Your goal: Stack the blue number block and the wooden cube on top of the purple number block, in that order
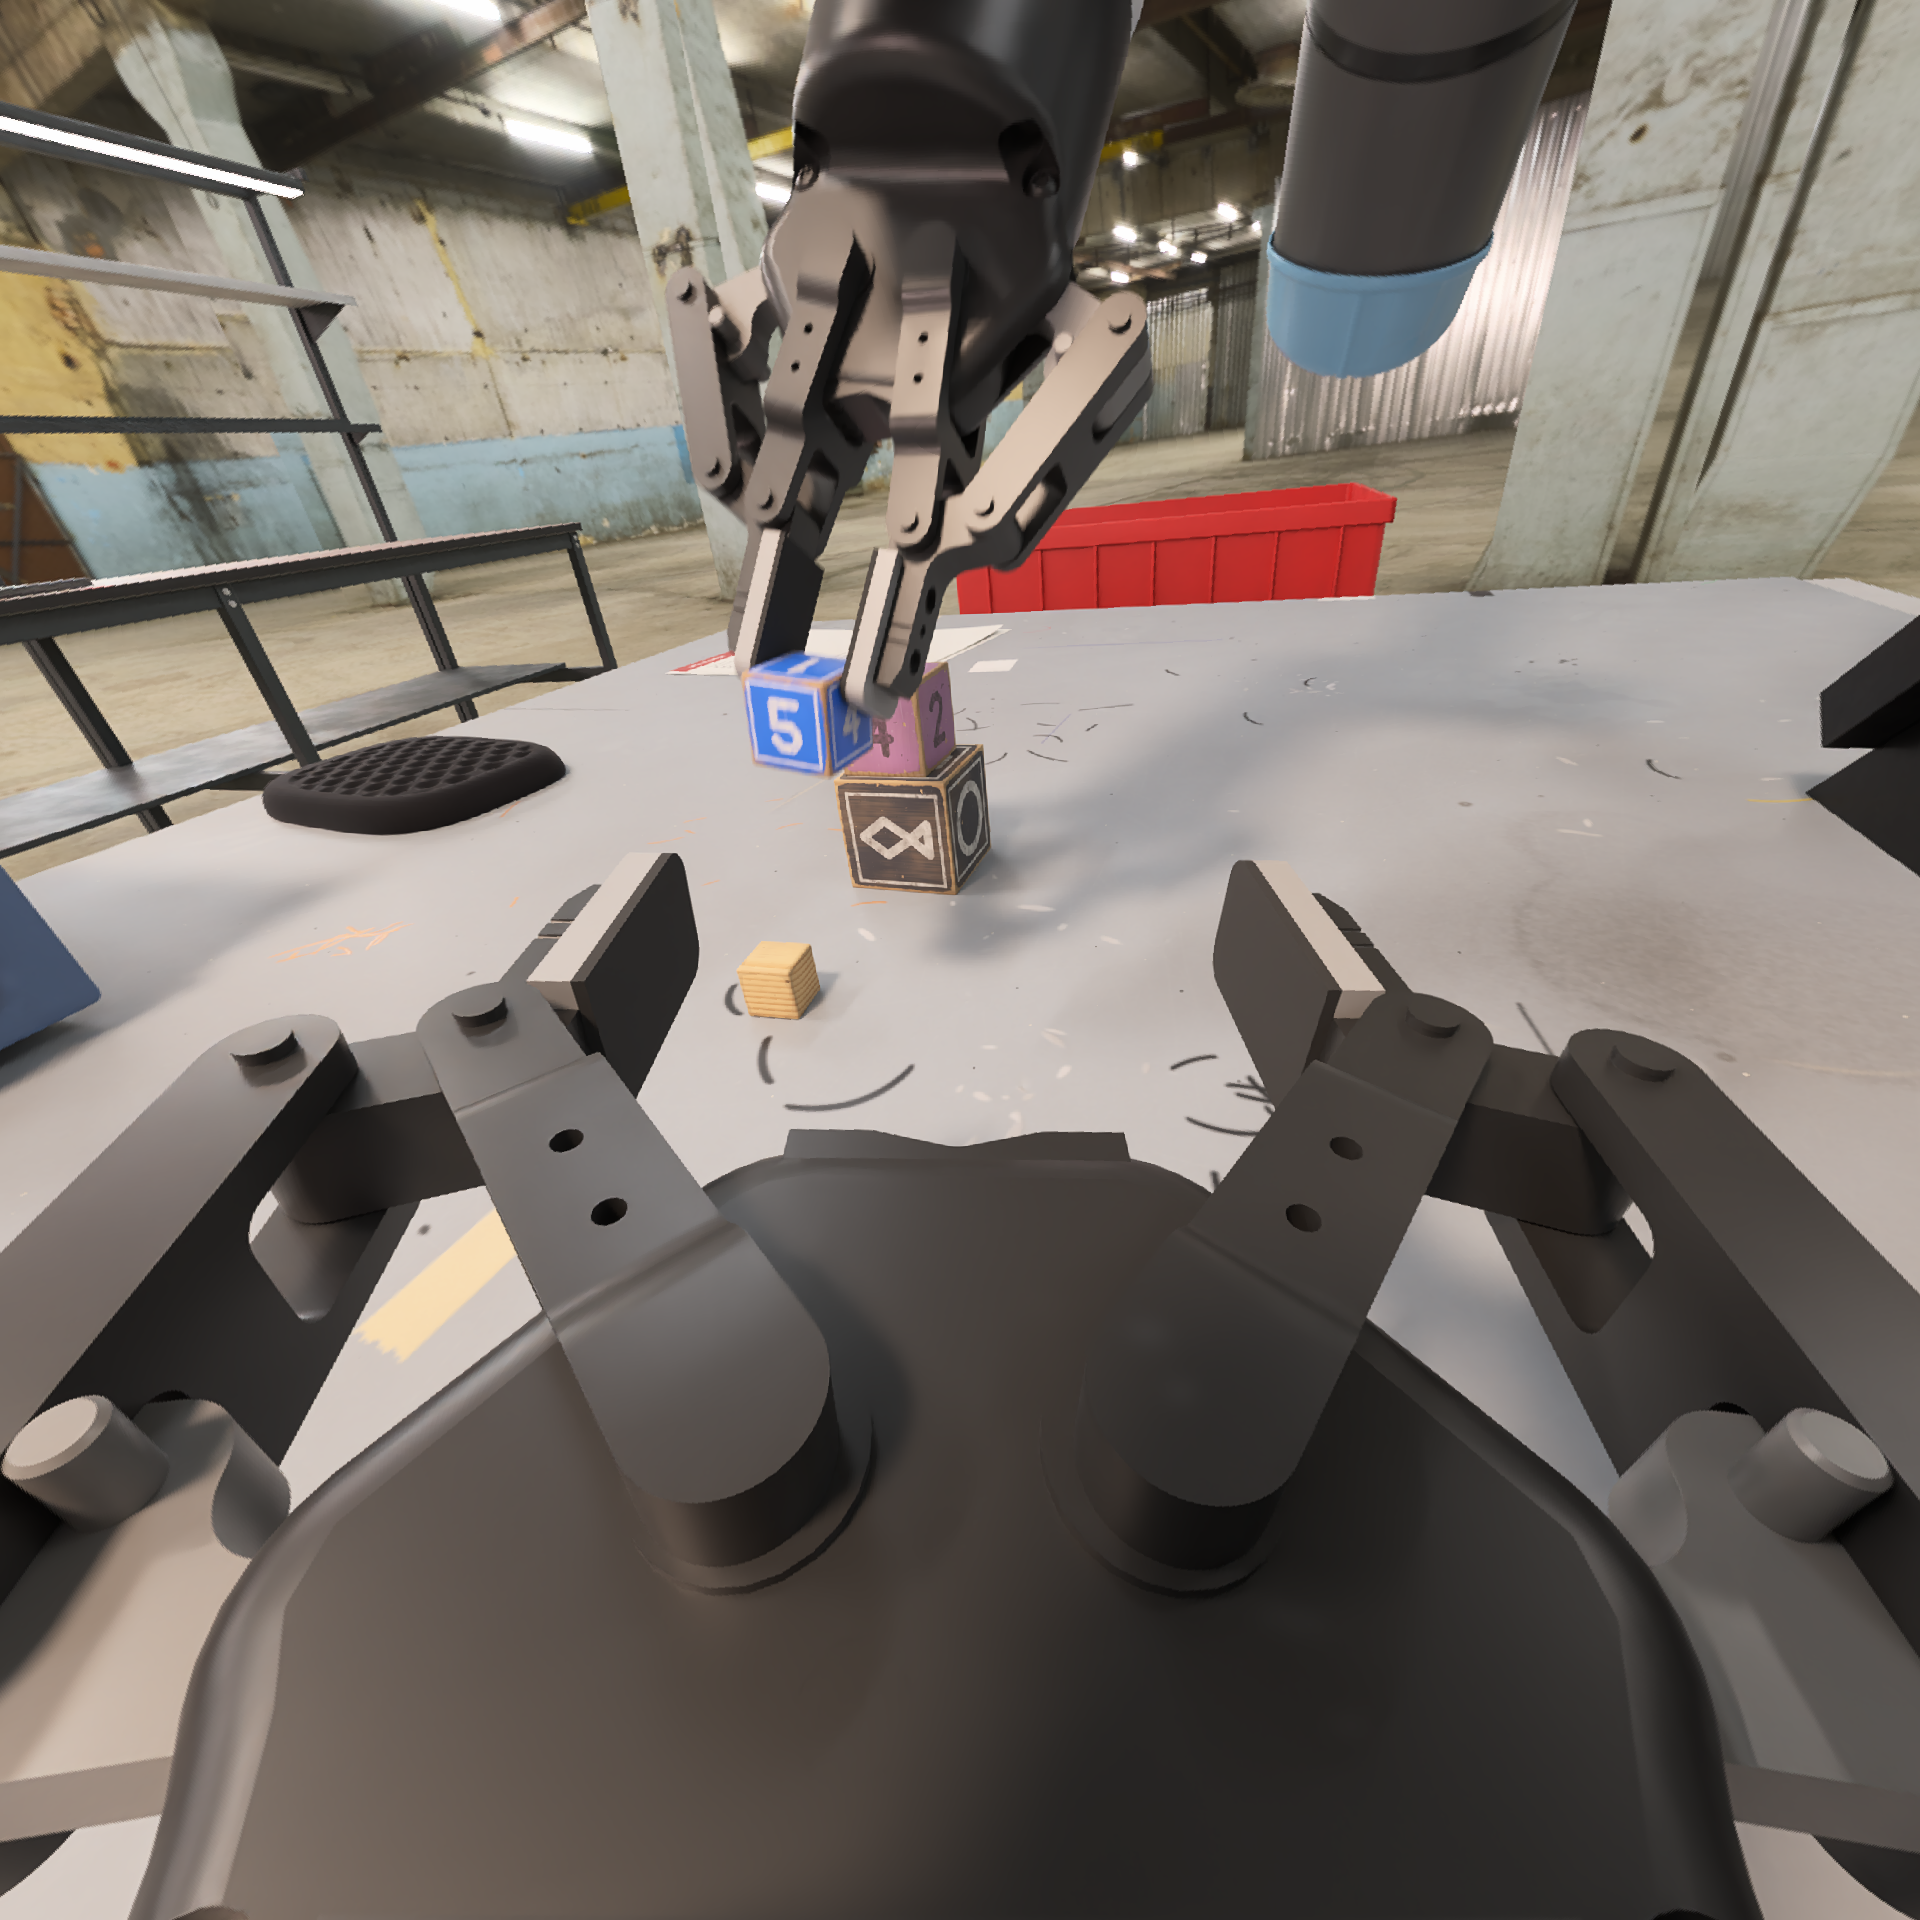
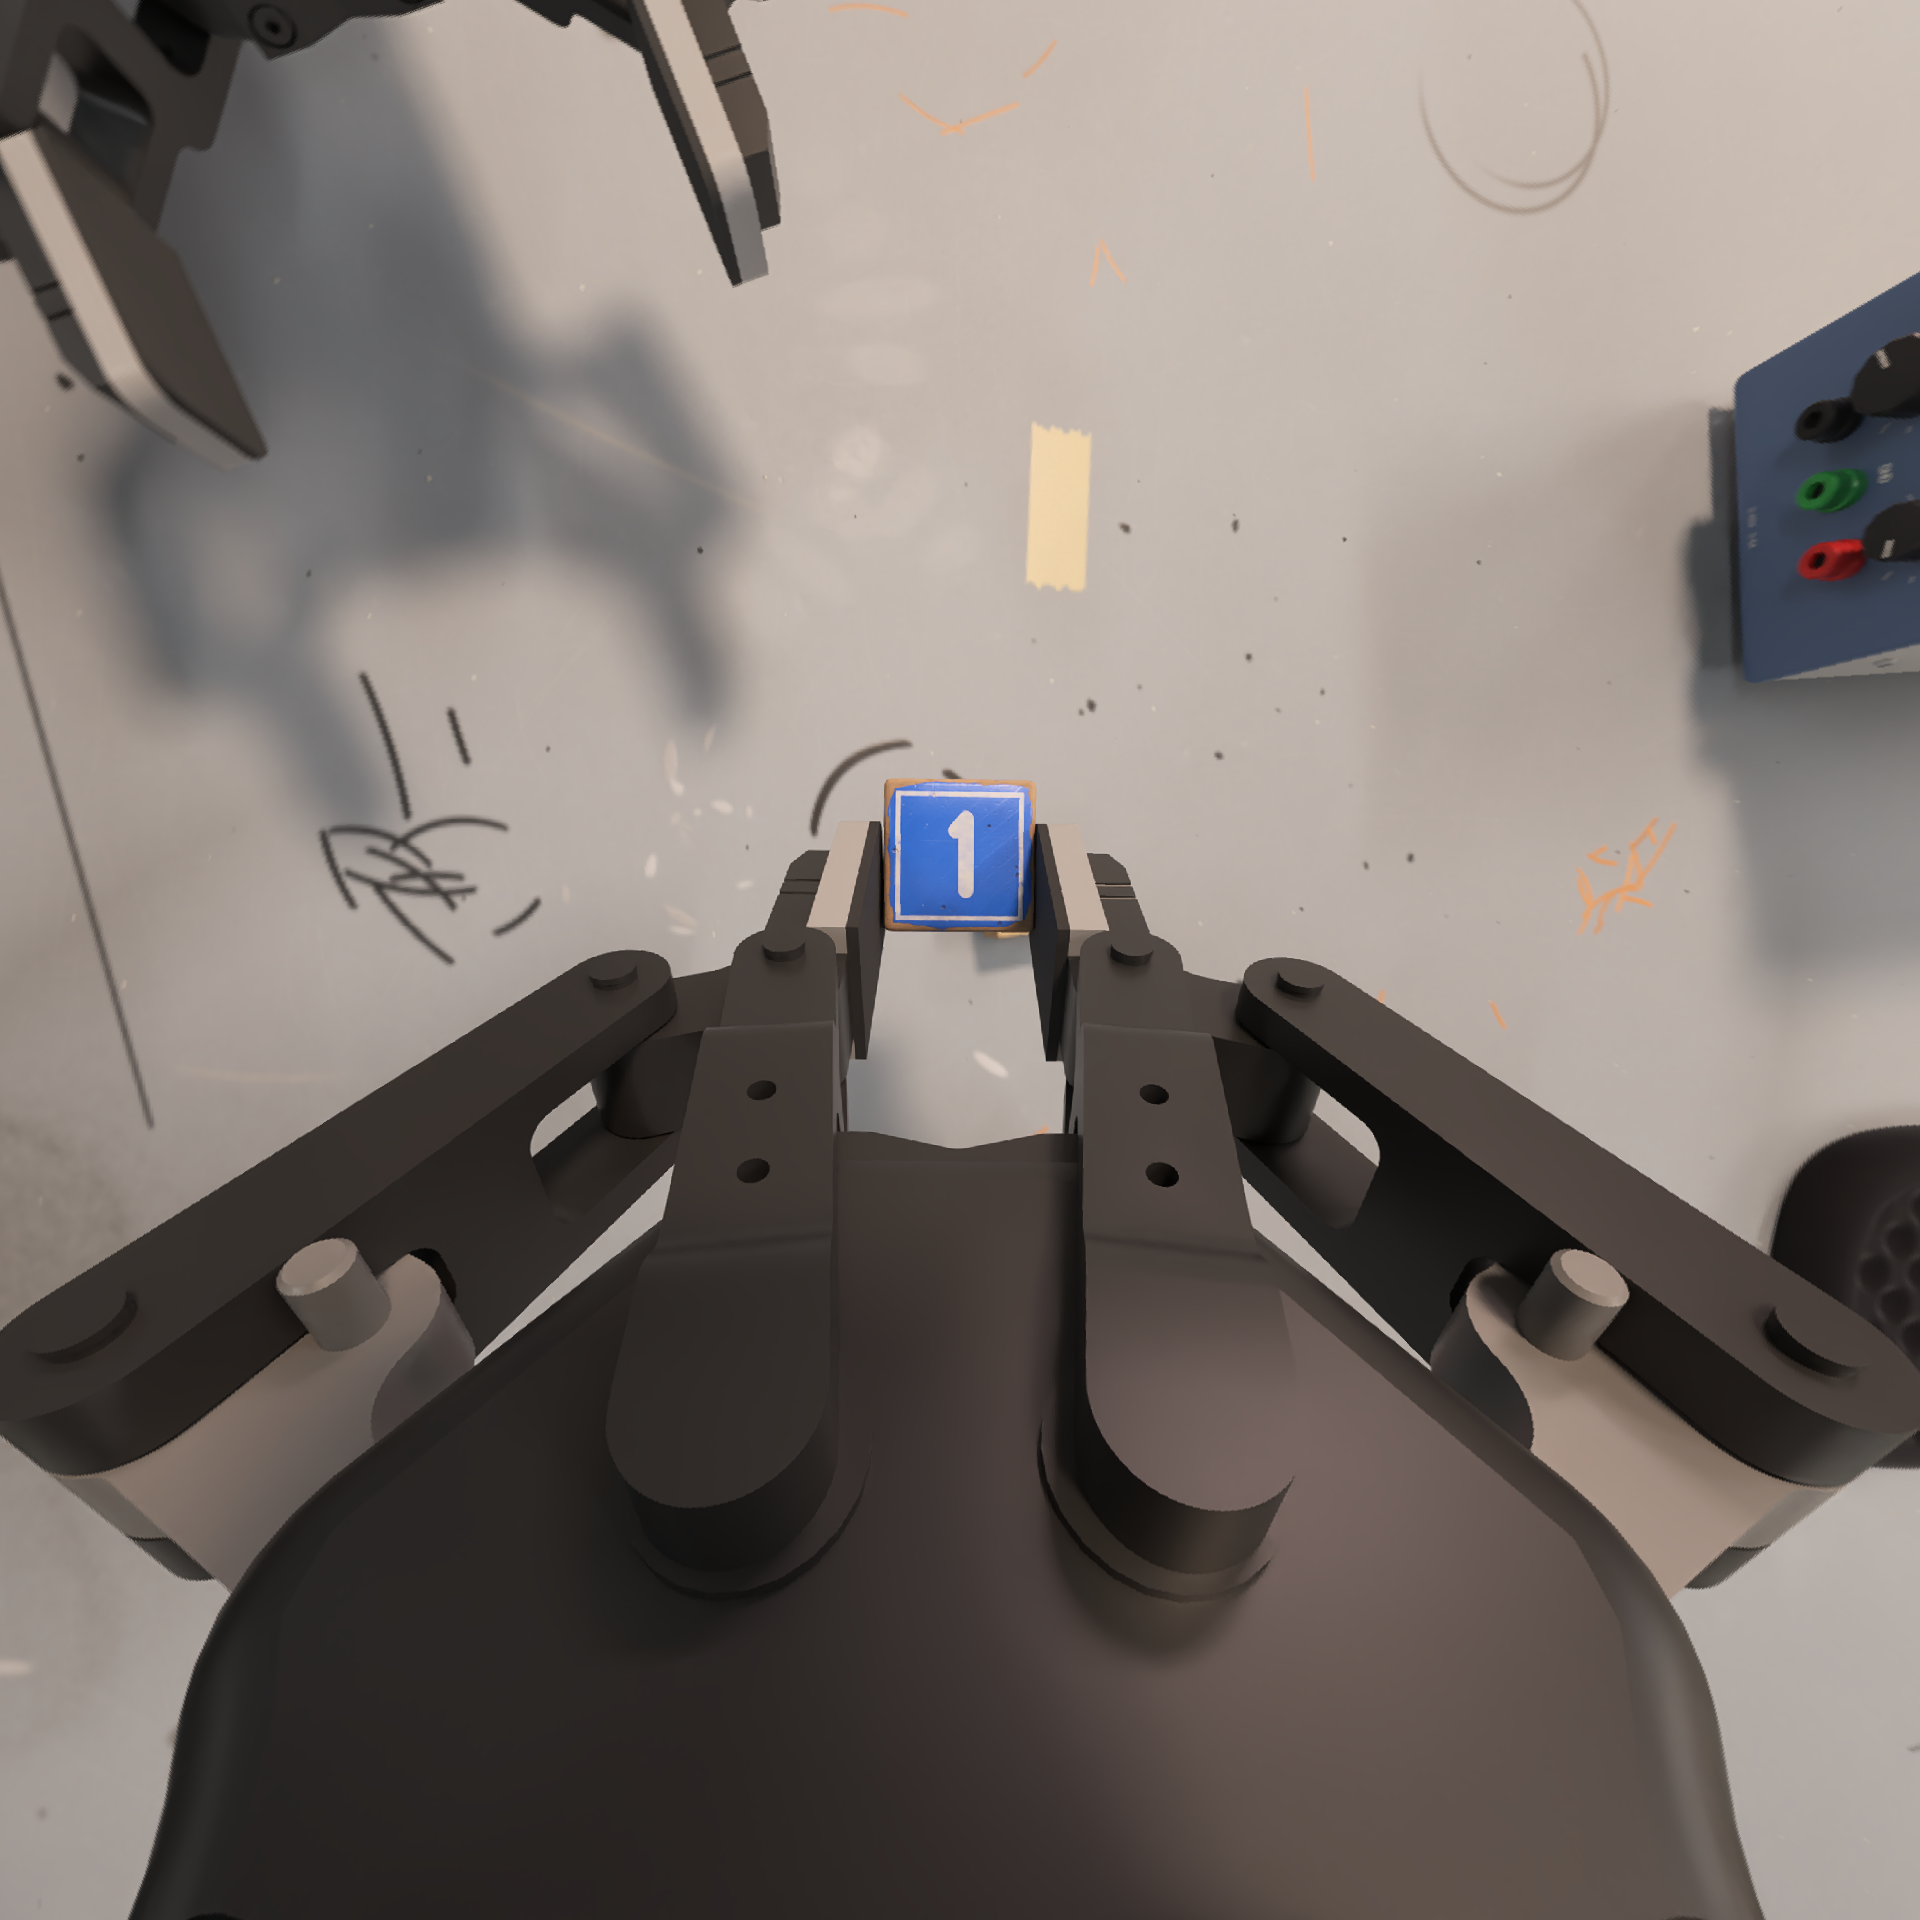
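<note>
Right end effector (image 2: 958, 883) clamped on blue number block (image 2: 958, 854), off table (image 2: 1351, 779). Left end effector (image 1: 956, 935) wide open, empty; wooden cube (image 1: 777, 979) just ahead.

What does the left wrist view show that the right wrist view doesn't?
Only the left wrist view: the purple block, a dark patterned block, the wooden cube and a red bin.
Only the right wrist view: the dials on the blue box.
Both: the blue block between the right gripper fingers, and the open left gripper.
</note>
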